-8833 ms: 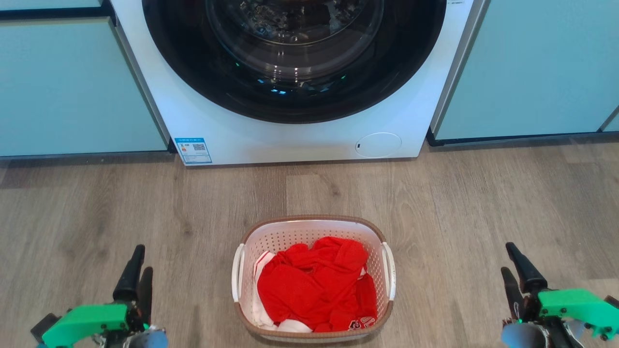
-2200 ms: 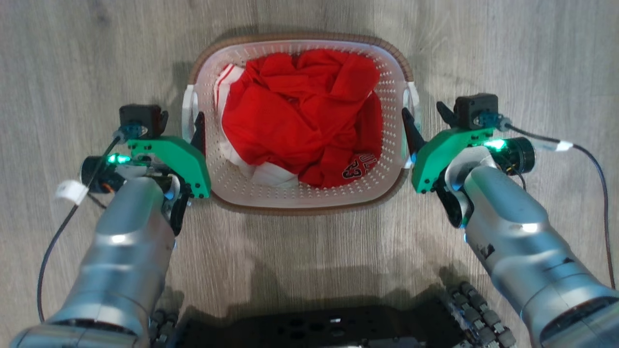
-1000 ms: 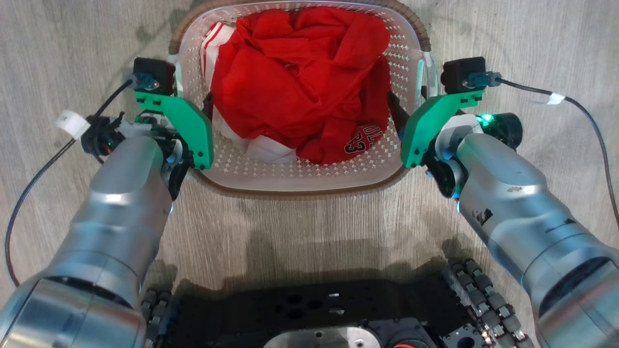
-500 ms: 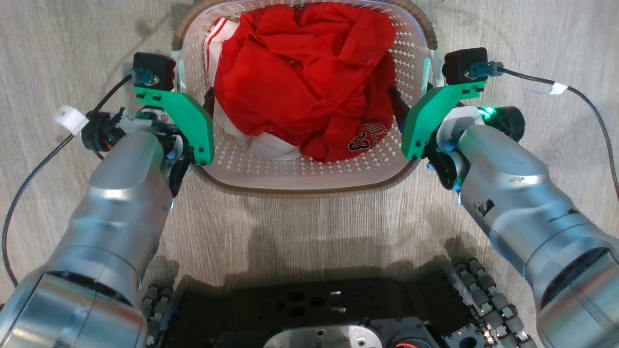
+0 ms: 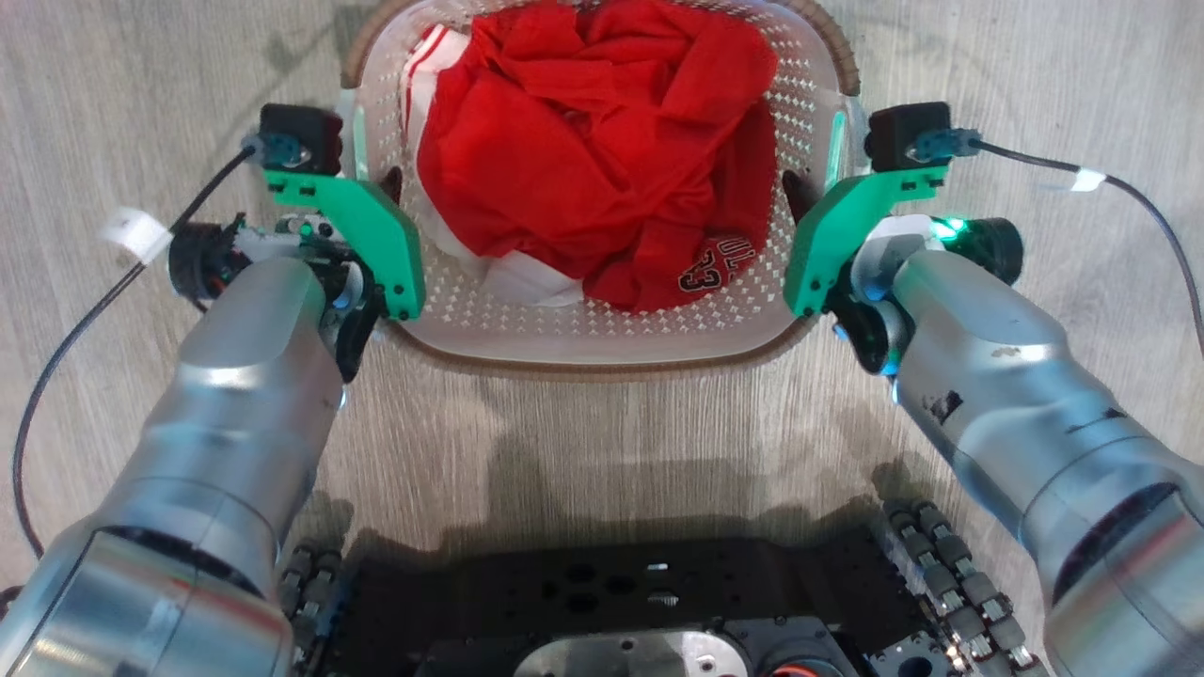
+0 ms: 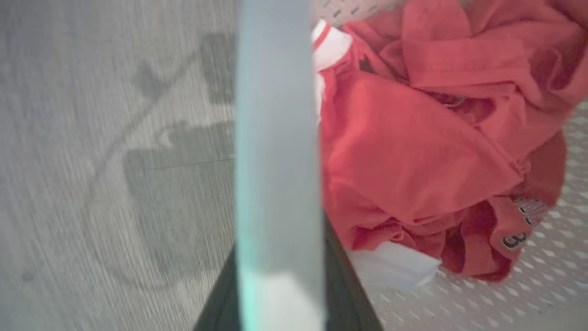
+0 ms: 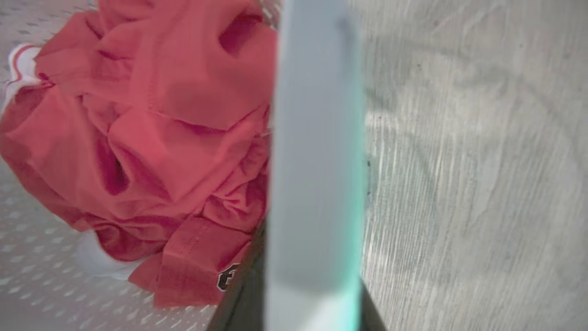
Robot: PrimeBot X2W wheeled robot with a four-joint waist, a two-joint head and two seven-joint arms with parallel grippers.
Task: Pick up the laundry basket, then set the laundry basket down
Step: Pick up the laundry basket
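The laundry basket [image 5: 602, 355], white and perforated with a brown woven rim, stands between my two arms on the wood floor. It holds crumpled red and white clothes [image 5: 593, 141]. My left gripper [image 5: 372, 174] is shut on the basket's left white handle [image 5: 356, 141]. My right gripper [image 5: 820, 179] is shut on the right handle [image 5: 840, 141]. In the left wrist view the pale handle [image 6: 278, 138] runs up between the dark fingers [image 6: 347, 294]. The right wrist view shows the other handle [image 7: 317, 138] between its fingers [image 7: 239, 299] in the same way.
Grey wood floor [image 5: 141, 75] lies all around. My black wheeled base [image 5: 602, 602] sits just below the basket, with rollers [image 5: 941, 583] at its right corner. Camera cables [image 5: 1129, 197] trail outward from both wrists.
The basket, held in both grippers, has stayed in place and looks the same size over the last second. Both arms have stayed still with it.
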